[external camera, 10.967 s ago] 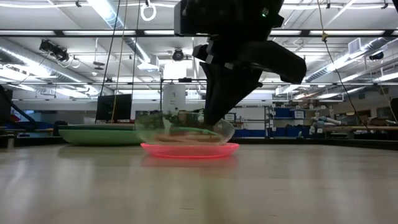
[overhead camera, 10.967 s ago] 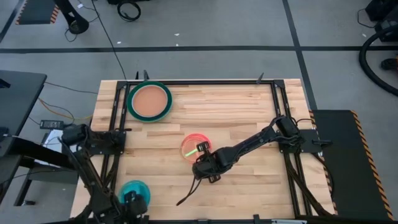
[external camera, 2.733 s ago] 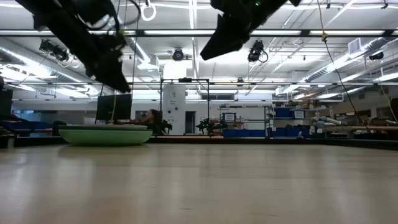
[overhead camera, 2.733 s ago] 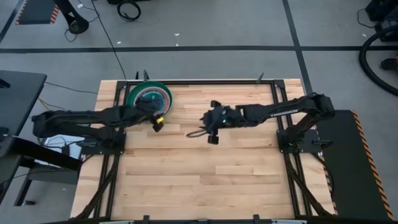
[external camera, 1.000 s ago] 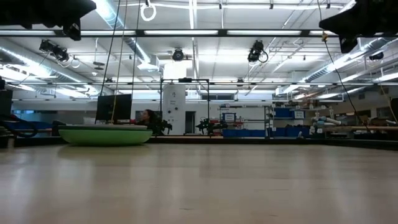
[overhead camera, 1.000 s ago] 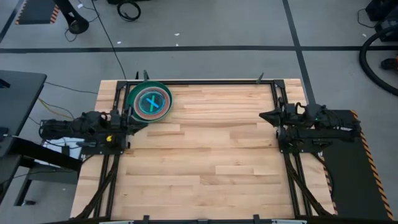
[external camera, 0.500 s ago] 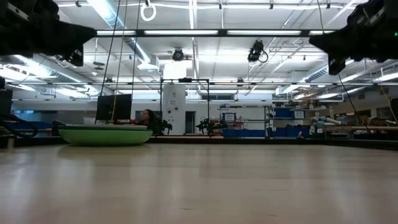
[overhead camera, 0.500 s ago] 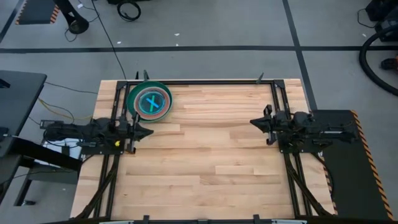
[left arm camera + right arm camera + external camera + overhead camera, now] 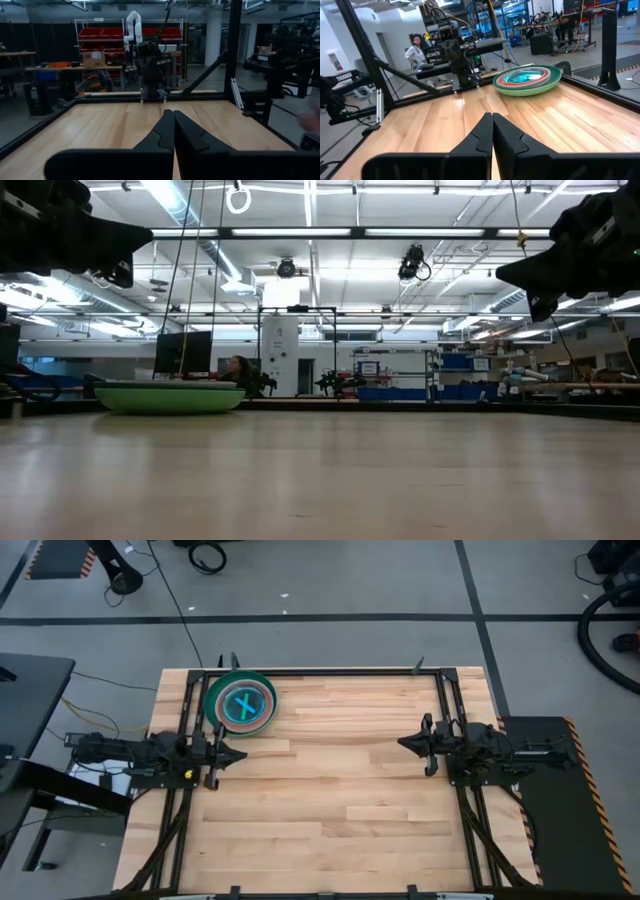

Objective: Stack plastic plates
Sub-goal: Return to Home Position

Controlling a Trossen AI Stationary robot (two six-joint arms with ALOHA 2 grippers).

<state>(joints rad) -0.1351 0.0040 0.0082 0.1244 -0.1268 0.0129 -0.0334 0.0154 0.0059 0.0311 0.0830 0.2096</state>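
Scene: You are looking at a bare wooden table [image 9: 330, 810] inside a black frame [image 9: 330, 671], with one dark arm folded low at each side.
Plates: The stack of plates [image 9: 240, 705] sits near the back corner on your left arm's side, close to the frame rail. A wide green plate is at the bottom, reddish rims show as rings inside it, and a small see-through cyan plate lies on top. The number of layers cannot be counted from here.
Why nested: The small plates sit centred inside the larger ones. This likely explains why the pile looks level and low from table height, with no rim overhanging.
Left gripper [image 9: 240, 753]: It hovers just inside the left edge, near the stack but not touching it. The fingers are pressed together and hold nothing, and they point across the table.
Right gripper [image 9: 402, 743]: It hovers just inside the right edge, well apart from the stack. The fingers are pressed together and hold nothing, and they point back toward your left arm.
Why parked so: With both arms tucked to the sides and nothing held, the middle of the table is free. That fits a resting pose.
Progress: No loose plate is visible anywhere on the table, so the stacking looks finished.
Room: A person [image 9: 415, 50] stands far beyond the table, well away from both arms.
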